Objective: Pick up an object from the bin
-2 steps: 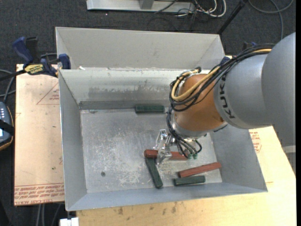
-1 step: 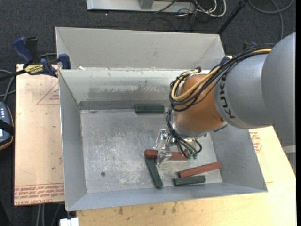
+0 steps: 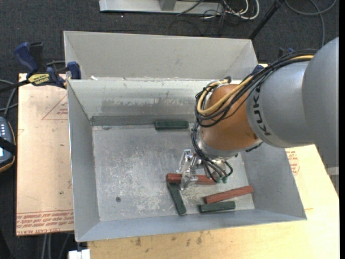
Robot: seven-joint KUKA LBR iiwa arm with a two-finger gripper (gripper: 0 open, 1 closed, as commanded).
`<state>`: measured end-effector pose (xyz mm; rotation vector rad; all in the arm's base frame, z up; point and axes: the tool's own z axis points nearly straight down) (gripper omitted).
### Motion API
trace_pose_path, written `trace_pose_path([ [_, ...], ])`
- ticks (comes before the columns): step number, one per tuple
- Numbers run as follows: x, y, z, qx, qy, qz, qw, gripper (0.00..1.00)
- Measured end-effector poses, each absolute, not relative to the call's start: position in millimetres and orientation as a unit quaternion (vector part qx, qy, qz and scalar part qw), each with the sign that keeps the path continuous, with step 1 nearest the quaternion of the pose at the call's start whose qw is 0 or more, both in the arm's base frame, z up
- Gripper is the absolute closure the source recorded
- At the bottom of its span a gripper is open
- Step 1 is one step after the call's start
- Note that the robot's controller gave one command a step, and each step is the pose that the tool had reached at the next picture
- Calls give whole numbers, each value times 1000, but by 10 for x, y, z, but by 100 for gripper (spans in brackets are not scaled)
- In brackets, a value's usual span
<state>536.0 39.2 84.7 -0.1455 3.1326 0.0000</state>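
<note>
Counting three green bars (image 3: pixel 171 124), two red bars (image 3: pixel 173 177); tool (image 3: pixel 186 176) above one.

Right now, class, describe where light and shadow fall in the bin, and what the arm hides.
Camera view: soft, even light, no hard glare on the bin; a dark band lies along the foot of its back wall, by a dark green bar; the arm's orange wrist overhangs the gripper, which partly hides a red bar.
</note>
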Motion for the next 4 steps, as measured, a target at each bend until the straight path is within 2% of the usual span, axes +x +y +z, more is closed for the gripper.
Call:
trace_pose_path([
  [1, 5348, 395, 1036, -46, 999, 0, -2, 100],
  [2, 5378, 398, 1171, -46, 999, 0, 3, 100],
  [4, 5374, 399, 1246, -46, 999, 0, 2, 100],
])
